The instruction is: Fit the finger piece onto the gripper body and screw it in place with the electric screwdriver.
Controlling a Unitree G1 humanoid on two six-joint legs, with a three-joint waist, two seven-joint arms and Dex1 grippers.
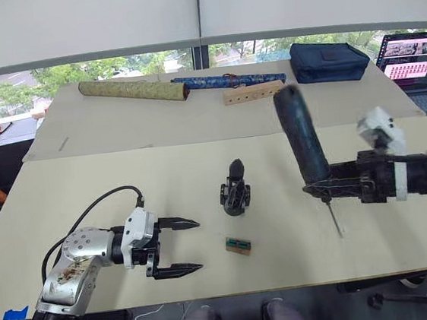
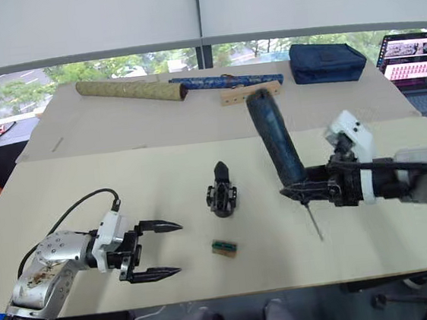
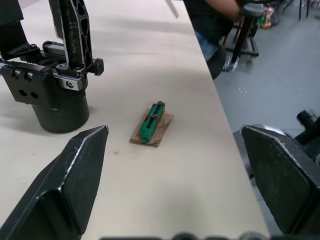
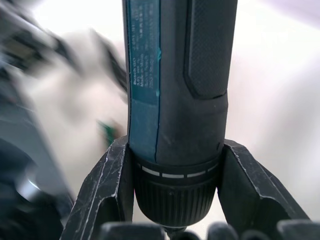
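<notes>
1. Screwdriver (image 2: 276,139) clamped in right gripper (image 2: 306,191) at the collar, bit down, raised over table (image 2: 376,250) right of body (image 2: 221,189), seemingly ready for driving.
2. Left gripper (image 2: 153,250) spread, empty, left of body; finger piece not identifiable.

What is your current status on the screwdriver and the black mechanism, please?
Right hand shut on thick black cylindrical electric screwdriver, bit pointing down. Left hand open, empty. Black blocky gripper body upright mid-table, untouched. Small tan-and-green block lies near it.
</notes>
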